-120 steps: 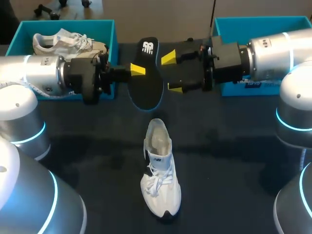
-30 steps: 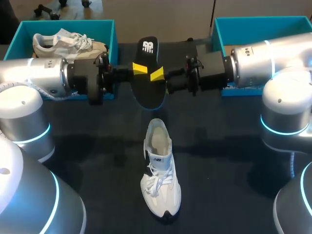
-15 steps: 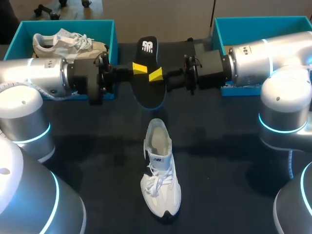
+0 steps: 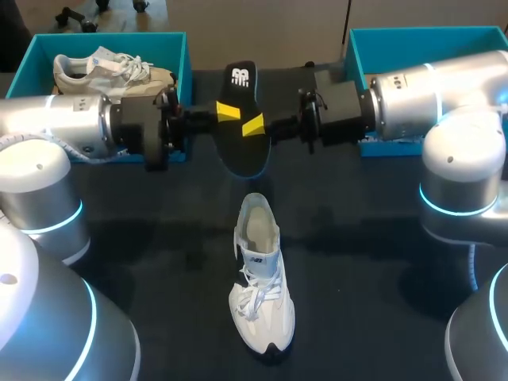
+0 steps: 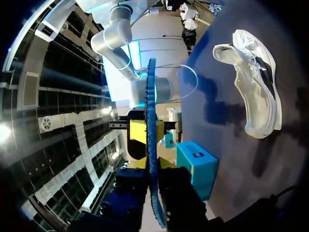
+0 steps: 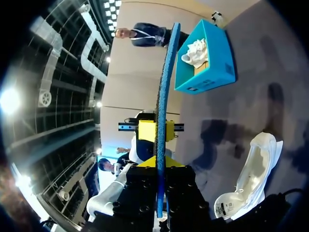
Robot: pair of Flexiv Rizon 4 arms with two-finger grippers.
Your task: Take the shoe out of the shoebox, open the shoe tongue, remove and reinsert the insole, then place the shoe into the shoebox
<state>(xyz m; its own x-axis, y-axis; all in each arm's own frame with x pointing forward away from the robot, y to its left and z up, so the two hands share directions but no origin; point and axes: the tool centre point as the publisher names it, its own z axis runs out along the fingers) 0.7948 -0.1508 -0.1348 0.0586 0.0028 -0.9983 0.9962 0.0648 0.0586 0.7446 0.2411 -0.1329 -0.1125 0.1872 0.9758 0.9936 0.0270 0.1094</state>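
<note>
The black flat foam insole (image 4: 240,148) hung over the far middle of the dark table (image 4: 159,238), clamped at its left edge by the left tool (image 4: 227,113) and at its right edge by the right tool (image 4: 254,124). The white lace-up sneaker (image 4: 260,278) lay nearer, on the table.

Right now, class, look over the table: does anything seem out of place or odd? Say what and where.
The black insole is out of the white shoe: it hangs in the air beyond the shoe, gripped by the left hand and right hand. The shoe stands on the table, outside the blue shoebox.
</note>
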